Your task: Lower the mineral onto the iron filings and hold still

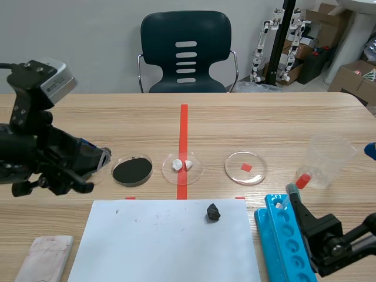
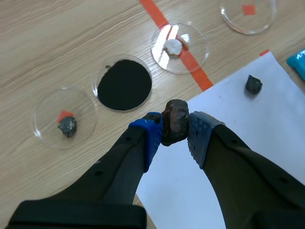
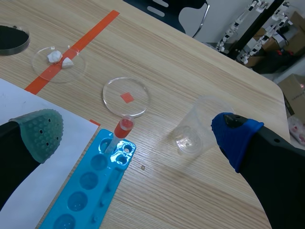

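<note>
Right, the left jaws pinch the reddish-brown rock (image 2: 175, 121); I'd centre it over the dish of black filings (image 2: 124, 84), sink gently, then freeze. The right jaws gape, empty.

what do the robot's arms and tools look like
Both arms are black. The left tool has two thick black fingers tipped with dotted pads, one blue, one grey-blue. The right tool has the same, one pad grey-green, one blue. A grey camera box tops the left arm.

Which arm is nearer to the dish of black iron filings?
Left. The left arm, its jaws shut on the mineral, is just beside the dish of iron filings; the right arm is far off, by the blue rack.
</note>
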Tool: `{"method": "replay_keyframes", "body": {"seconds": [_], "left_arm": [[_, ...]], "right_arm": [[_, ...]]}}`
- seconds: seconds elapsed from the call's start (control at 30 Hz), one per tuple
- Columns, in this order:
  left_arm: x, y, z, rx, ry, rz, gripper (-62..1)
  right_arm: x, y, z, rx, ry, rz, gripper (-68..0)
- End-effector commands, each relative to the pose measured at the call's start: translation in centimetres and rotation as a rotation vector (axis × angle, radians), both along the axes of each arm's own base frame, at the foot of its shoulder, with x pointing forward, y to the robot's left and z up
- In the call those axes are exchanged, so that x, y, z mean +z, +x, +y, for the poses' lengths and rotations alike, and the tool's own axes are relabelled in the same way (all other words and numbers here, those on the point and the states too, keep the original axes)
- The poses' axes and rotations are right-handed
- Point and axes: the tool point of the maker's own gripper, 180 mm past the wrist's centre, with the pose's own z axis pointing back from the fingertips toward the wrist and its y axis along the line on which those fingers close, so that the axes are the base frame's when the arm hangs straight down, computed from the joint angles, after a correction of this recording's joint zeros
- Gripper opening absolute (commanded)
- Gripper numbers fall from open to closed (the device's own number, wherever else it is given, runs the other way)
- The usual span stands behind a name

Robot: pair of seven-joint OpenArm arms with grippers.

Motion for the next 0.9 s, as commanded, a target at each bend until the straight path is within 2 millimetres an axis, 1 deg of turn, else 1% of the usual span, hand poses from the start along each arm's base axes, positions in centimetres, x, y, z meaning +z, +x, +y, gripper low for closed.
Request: {"method": "replay_keyframes", "body": {"seconds": [0.0, 0.1, 0.3, 0.53, 0.6, 0.7, 0.87], "left_arm": [[0.7, 0.7, -0.5, 0.024, -0.023, -0.002, -49.0], [0.0, 1.5, -0.7, 0.077, -0.033, 0.068, -49.0], [-2.0, 3.5, -2.0, 0.133, -0.059, 0.144, -49.0], [-4.8, 6.3, -2.7, 0.242, -0.069, 0.238, -49.0], [-5.3, 7.2, -2.6, 0.289, -0.057, 0.253, -49.0], [-5.8, 8.6, -2.1, 0.347, -0.032, 0.251, -49.0], [-6.5, 10.3, -2.4, 0.364, -0.021, 0.273, -49.0]], "right_arm": [[1.1, 0.5, 0.1, 0.000, 0.009, -0.040, 0.4], [1.1, 0.5, 0.1, 0.000, 0.009, -0.040, 0.4], [1.1, 0.5, 0.1, 0.000, 0.009, -0.040, 0.4], [1.1, 0.5, 0.1, 0.000, 0.009, -0.040, 0.4], [1.1, 0.5, 0.1, 0.000, 0.009, -0.040, 0.4], [1.1, 0.5, 0.1, 0.000, 0.009, -0.040, 0.4], [1.1, 0.5, 0.1, 0.000, 0.009, -0.040, 0.4]]}}
